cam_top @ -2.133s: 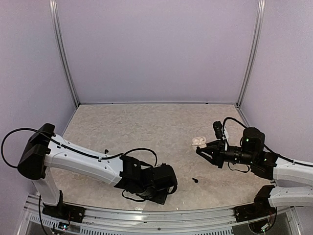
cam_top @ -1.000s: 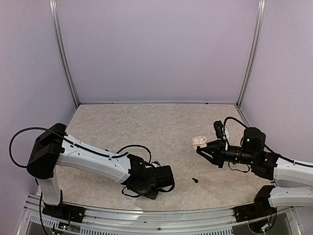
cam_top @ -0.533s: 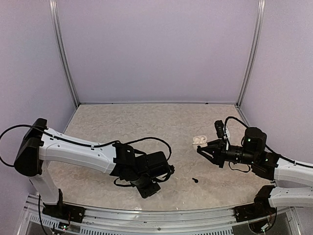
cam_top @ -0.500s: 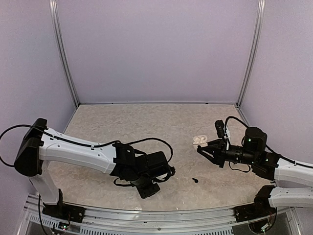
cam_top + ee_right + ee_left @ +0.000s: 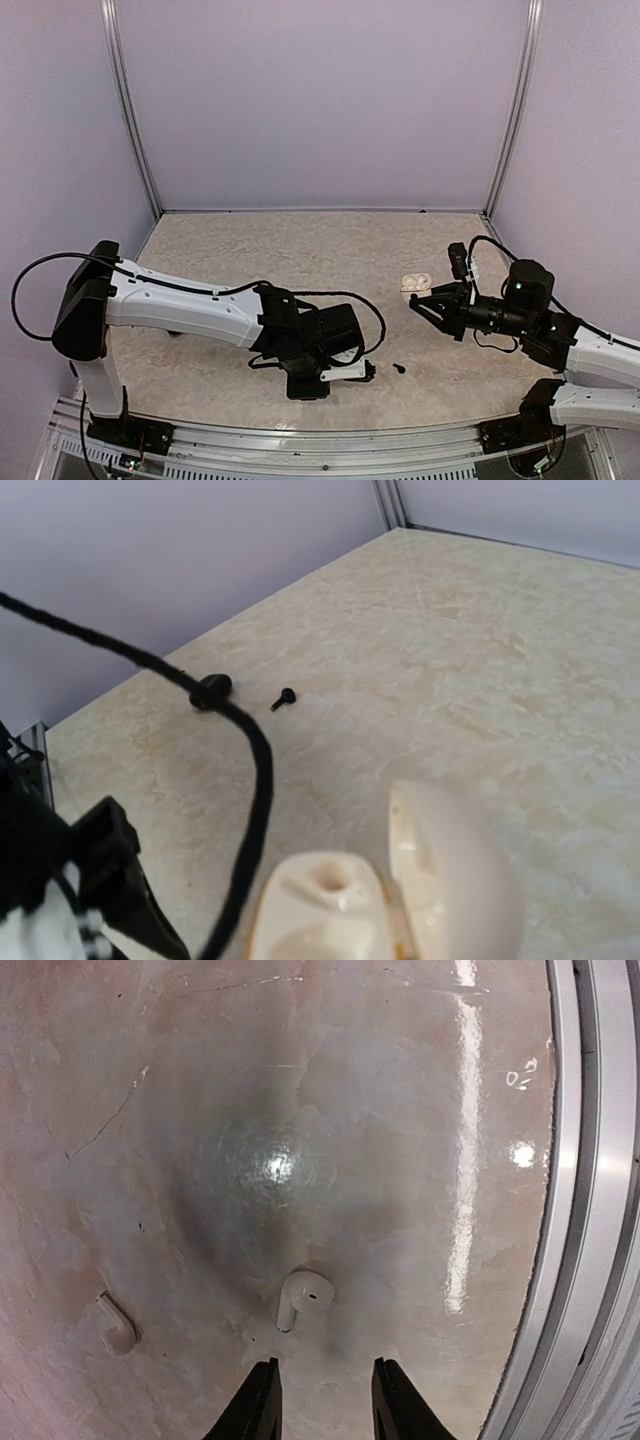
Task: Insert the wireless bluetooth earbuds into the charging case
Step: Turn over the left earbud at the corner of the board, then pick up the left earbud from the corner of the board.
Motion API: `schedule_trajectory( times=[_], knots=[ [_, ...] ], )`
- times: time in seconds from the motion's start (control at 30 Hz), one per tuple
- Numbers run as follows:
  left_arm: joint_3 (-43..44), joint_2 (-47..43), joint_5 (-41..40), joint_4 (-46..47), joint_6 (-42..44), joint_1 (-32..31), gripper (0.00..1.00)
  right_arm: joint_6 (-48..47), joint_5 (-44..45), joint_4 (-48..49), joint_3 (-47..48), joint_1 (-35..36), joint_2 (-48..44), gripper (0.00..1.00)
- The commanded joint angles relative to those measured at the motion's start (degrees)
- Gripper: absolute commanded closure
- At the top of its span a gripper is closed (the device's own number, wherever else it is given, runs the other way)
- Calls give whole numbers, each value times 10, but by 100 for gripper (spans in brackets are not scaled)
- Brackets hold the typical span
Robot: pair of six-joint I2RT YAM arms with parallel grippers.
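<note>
Wireless bluetooth earbuds are counted at one in the top view: a tiny black plastic earbud [image 5: 399, 367] is seen on the beige marbled tabletop [image 5: 300, 250] near the front edge, too small for its long axis to be told. One open white clamshell charging case [image 5: 415, 284] is seen right of centre, touching the tips of the right gripper [image 5: 428, 302]; whether those fingers are spread or pressed on it cannot be told. The white left arm [image 5: 180, 305] is stretched low across the front, its wrist bent down just left of the black earbud. In the left wrist view, two white stemmed plastic earbuds are counted. The nearer white earbud [image 5: 303, 1298] is laid just ahead of the left gripper [image 5: 322, 1400], apart from it, with its long axis tilted, head up-right and stem down-left. The second white earbud [image 5: 118, 1325] is laid well to the left, stem up-left and curved end lower right. The left fingers are spread with nothing between them. A silver metal rail [image 5: 590, 1210] is seen along the right edge. In the right wrist view, one far black earbud [image 5: 286, 696] is counted, stem pointing down-left; a dark lump beside the black cable [image 5: 255, 770] cannot be identified. The case is seen at the bottom edge, lid swung open to the right.
</note>
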Motion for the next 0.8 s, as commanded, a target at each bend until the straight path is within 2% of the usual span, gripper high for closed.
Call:
schedule_trajectory(
  times=[0.0, 0.37, 0.77],
  knots=[
    [49, 43, 8, -25, 63, -1, 67, 9, 2, -15, 3, -11, -9, 100],
    [70, 104, -18, -36, 93, -9, 69, 10, -12, -8, -2, -23, -12, 100],
    [65, 110, -34, -33, 98, -9, 79, 6, -19, -4, -5, -30, -7, 100]
  ],
)
